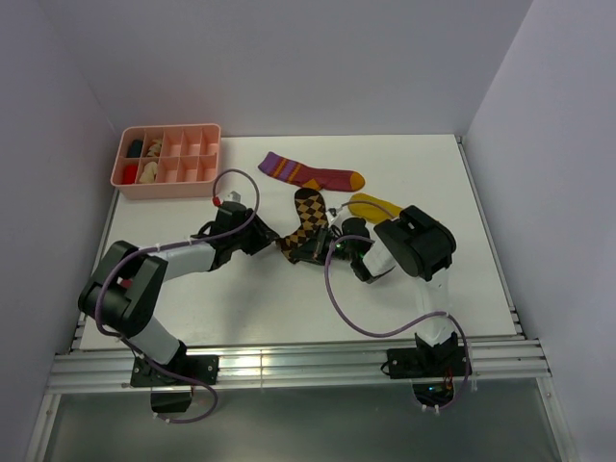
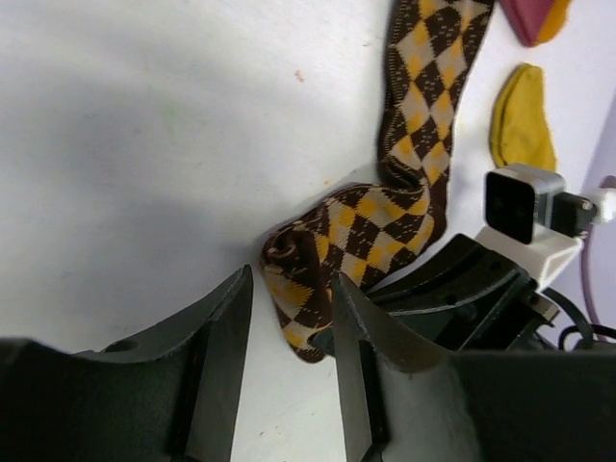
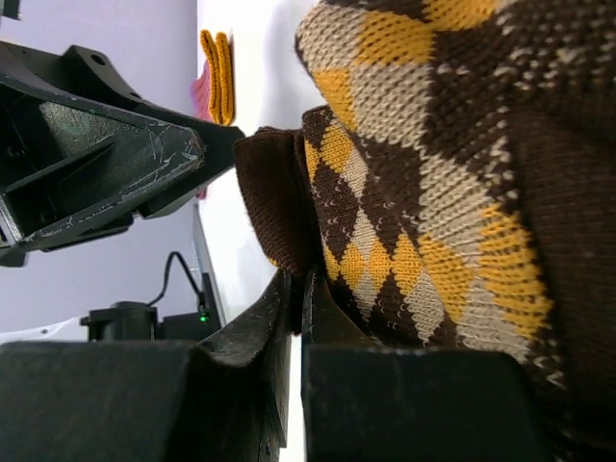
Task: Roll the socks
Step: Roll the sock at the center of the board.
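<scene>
My left pincer [image 2: 289,289], jaws apart, straddles the rolled end of the diamond-check sock [image 2: 414,115], mid-table [image 1: 260,303]. My right pincer [image 3: 294,289] is clamped on its edge. Mustard sock [image 1: 373,204]: partly hidden by my right arm [image 1: 416,245]. Pink tray [image 1: 166,190]: small indistinct items in the left compartments.

A tray [image 1: 164,186] sits in the far left corner of the desk [image 1: 241,298]. The far sock [image 1: 310,173] lies near the far edge, about midway along it. Before it, at the desk's middle, lies the centre sock [image 1: 308,217]. Its near end lies between the left fingers [image 2: 217,332] and against the right fingers [image 3: 258,332]. The third sock [image 1: 372,204] lies just right of it.
</scene>
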Controlling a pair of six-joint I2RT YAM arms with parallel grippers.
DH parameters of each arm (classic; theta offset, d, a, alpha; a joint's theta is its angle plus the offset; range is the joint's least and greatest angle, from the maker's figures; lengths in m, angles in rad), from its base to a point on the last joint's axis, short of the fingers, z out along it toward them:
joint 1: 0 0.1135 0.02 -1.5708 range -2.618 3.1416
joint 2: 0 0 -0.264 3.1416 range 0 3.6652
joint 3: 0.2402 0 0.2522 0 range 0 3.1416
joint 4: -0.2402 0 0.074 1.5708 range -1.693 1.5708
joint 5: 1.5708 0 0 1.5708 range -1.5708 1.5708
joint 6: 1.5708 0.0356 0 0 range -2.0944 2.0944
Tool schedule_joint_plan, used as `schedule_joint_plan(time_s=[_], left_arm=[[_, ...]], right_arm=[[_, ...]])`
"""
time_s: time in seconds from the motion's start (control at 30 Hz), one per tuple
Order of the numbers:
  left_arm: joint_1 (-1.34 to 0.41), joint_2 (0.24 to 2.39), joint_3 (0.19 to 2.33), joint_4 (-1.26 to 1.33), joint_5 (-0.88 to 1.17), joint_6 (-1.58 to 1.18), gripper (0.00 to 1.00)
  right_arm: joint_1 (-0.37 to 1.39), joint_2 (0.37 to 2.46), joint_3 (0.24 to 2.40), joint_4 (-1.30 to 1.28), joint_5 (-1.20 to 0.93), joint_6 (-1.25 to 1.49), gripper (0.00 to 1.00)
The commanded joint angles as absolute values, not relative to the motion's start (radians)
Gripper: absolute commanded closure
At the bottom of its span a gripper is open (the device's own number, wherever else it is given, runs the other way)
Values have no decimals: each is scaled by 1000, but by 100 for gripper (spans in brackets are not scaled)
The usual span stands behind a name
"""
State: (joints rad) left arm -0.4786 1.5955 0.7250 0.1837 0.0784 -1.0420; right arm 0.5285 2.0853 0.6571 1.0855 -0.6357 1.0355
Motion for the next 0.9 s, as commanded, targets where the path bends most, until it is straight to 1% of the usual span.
schedule_joint_plan(time_s=[0.0,0.13,0.2,0.3,0.4,0.57,0.7,0.87], left_arm=[[-479,1618,692,336,139,-1065,56],[-479,1637,658,383,150,-1069,55],[-479,1626,603,428,153,-1072,54],[-472,1585,520,543,147,-1068,53],[-472,1583,491,615,163,-1060,52],[-472,1637,502,649,204,-1072,52],[-472,1670,509,641,201,-1071,54],[-472,1704,538,612,186,-1065,57]], right_arm=[[520,2144,621,1029,-643,1060,100],[512,2171,617,1074,-653,1097,100],[509,2180,618,1083,-657,1104,100],[511,2184,620,1081,-657,1108,100],[511,2187,623,1065,-655,1100,100],[511,2180,620,1034,-641,1079,100],[511,2163,623,970,-630,1048,100],[514,2169,627,962,-632,1046,100]])
